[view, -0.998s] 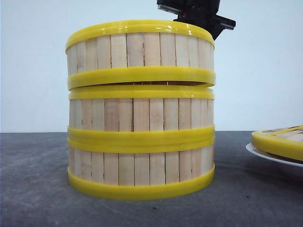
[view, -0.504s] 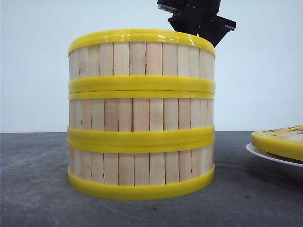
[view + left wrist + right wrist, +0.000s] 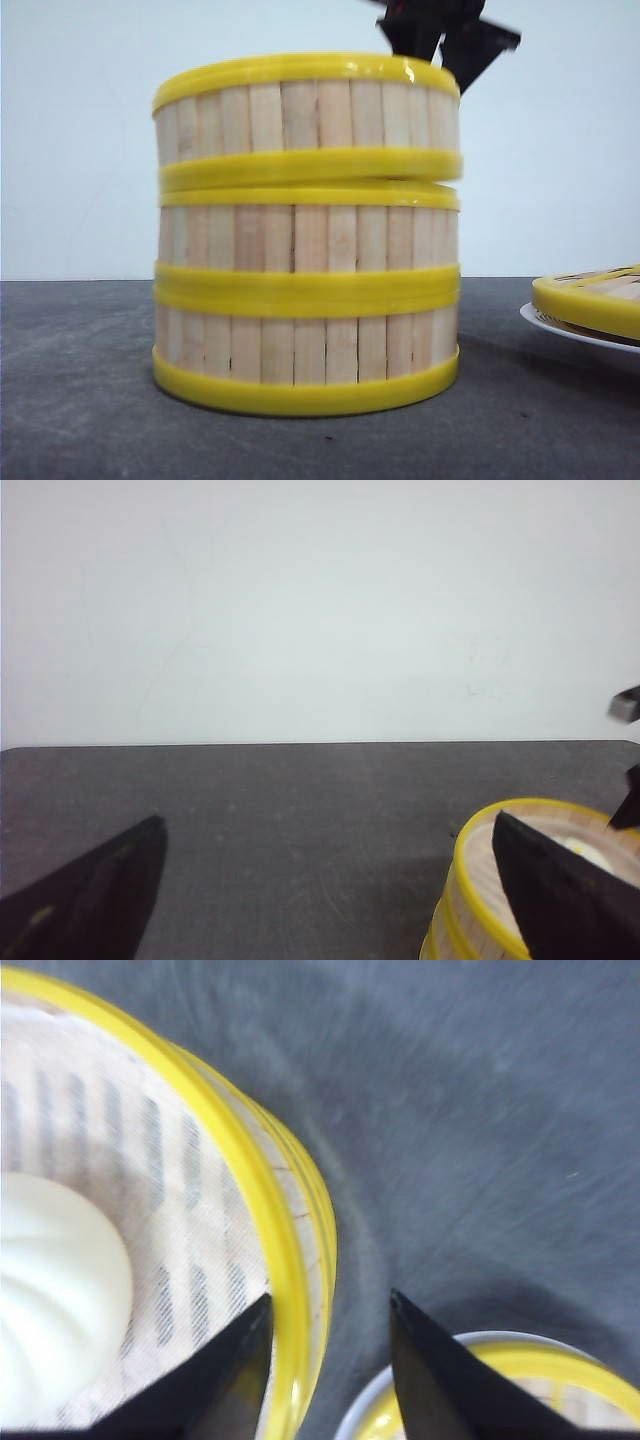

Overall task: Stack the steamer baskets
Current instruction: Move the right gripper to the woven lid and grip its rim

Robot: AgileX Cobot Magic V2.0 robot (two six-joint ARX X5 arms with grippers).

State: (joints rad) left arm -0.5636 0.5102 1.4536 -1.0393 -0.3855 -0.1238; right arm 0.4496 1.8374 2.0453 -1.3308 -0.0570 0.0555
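black right gripper (image 3: pixel 325 1370) above top slatted yellow-rimmed wooden steamer basket (image 3: pixel 308 120), fingers narrowly parted astride its rim | black left gripper (image 3: pixel 330 900) wide, holding nothing

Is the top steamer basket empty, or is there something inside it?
Not empty. In the right wrist view a white bun lies on the slatted floor of the top steamer basket. Whether more lies inside, I cannot tell.
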